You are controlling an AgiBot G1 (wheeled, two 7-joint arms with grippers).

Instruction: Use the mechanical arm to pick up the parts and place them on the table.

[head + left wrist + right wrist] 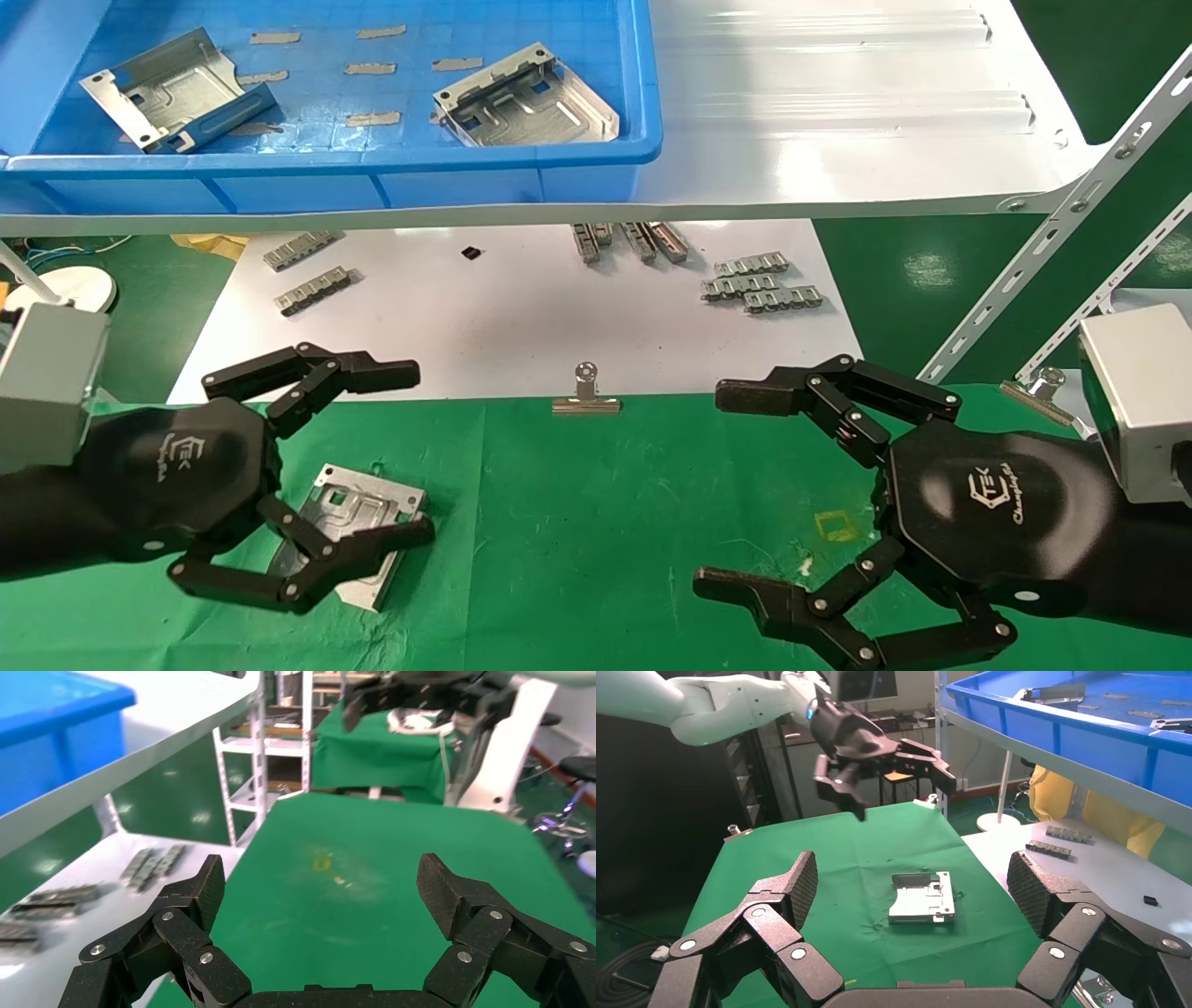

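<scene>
Left claw (307, 485), fingers spread wide and holding nothing, hovers above one silver part (358, 531) lying flat on the green worktop (577, 522). Right claw (792, 494), at 4 o'clock, equally spread and empty. Two parts (526, 98) remain in the blue bin (391, 177) at 12 o'clock.

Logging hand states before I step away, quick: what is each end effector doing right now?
Left end effector: open, holding nothing, hovering above a silver part lying on the green table.
Right end effector: open, empty, over the table.
</scene>
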